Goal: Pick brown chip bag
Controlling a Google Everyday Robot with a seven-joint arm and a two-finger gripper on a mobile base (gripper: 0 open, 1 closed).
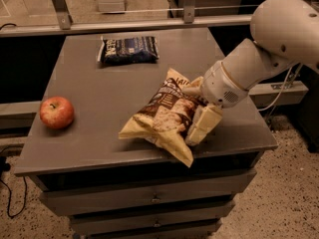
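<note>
At front right of the grey drawer cabinet top (99, 83), the crinkly dark-brown, yellow-edged chip bag (162, 116) lies flat. The cream two-finger gripper (192, 113) straddles its right end, fingers spread, probably lined up for a pinch. Red apple (57, 112) and dark blue bag (128, 50) sit well apart.

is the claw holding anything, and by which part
Cannot tell. The claw is at the right edge, as the camera sees it, of the brown chip bag, which lies on the table; no firm grip shows.
</note>
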